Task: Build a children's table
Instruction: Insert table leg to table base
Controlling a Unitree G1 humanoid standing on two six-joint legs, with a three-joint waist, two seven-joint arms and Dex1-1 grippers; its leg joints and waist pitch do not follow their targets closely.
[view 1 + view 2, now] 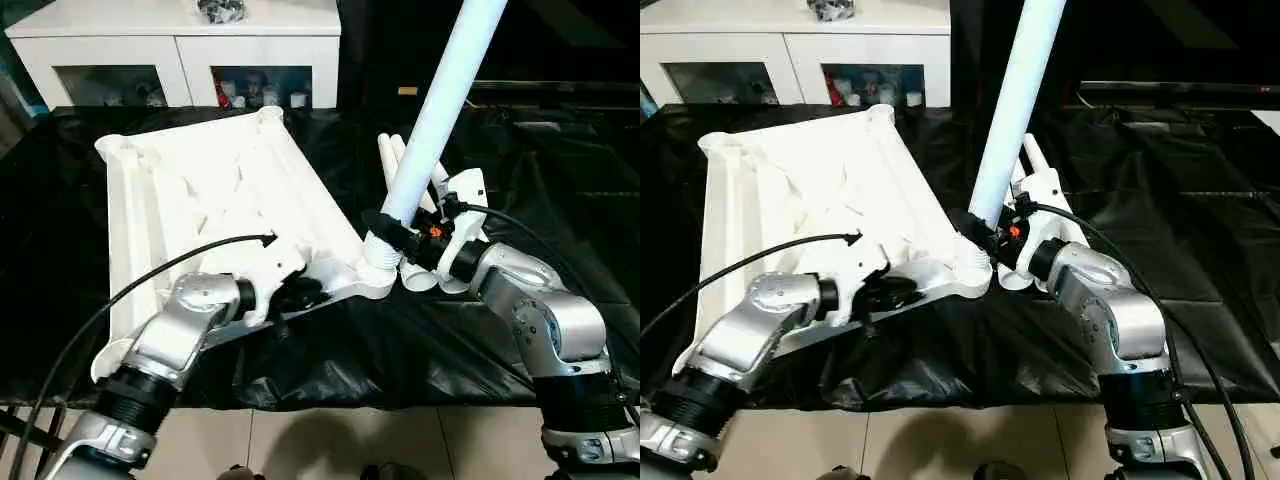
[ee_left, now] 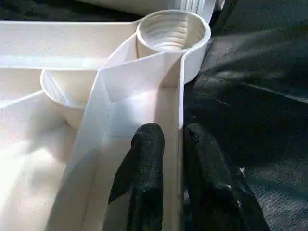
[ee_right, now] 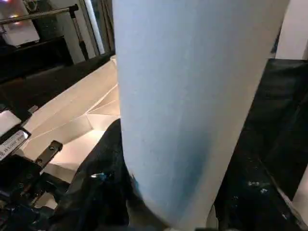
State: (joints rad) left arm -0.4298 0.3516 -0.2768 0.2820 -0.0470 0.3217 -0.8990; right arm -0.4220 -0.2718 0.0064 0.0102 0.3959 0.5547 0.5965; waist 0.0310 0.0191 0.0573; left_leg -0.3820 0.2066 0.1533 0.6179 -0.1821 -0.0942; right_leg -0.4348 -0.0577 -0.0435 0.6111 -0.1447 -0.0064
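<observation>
The white tabletop lies underside up on the black sheet, ribs showing. My left gripper is at its near edge; in the left wrist view its two black fingers press on either side of the thin rim wall, shut on it. My right gripper is shut on a long white leg that leans up and to the right. The leg's threaded lower end is at the near right corner socket, whose mouth shows open, with the threaded end just above its rim. Spare legs lie behind the held one.
A white cabinet with glass doors stands at the back left. The black sheet covers the work surface, which ends near my arms above the tiled floor. A black cable arcs over my left forearm.
</observation>
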